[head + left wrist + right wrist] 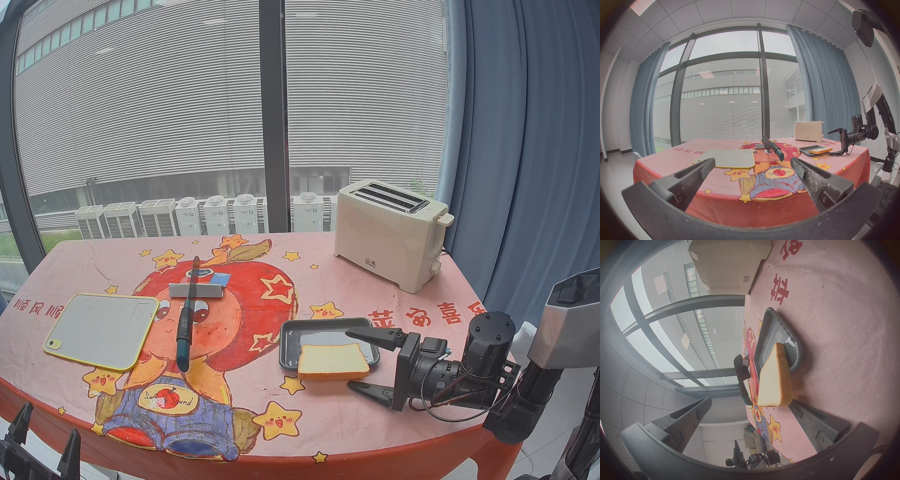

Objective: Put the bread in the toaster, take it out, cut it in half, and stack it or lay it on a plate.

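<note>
A slice of bread [333, 361] lies tilted on the front rim of a dark grey tray [289, 337], at the front right of the table. My right gripper [348, 359] is open at the bread's right end. One finger is low by the table and the other is in the air over the tray. In the right wrist view the bread [773, 380] sits just ahead of the lower finger [815, 421], with nothing gripped. The cream toaster [390, 234] stands behind, slots empty. My left gripper [753, 162] hangs open just in front of the table's front left edge.
A knife [186, 312] with a dark handle rests on a grey block [209, 290] mid-table. A grey cutting board [100, 329] with a yellow rim lies at the left. A window and a blue curtain [525, 156] stand close behind the table.
</note>
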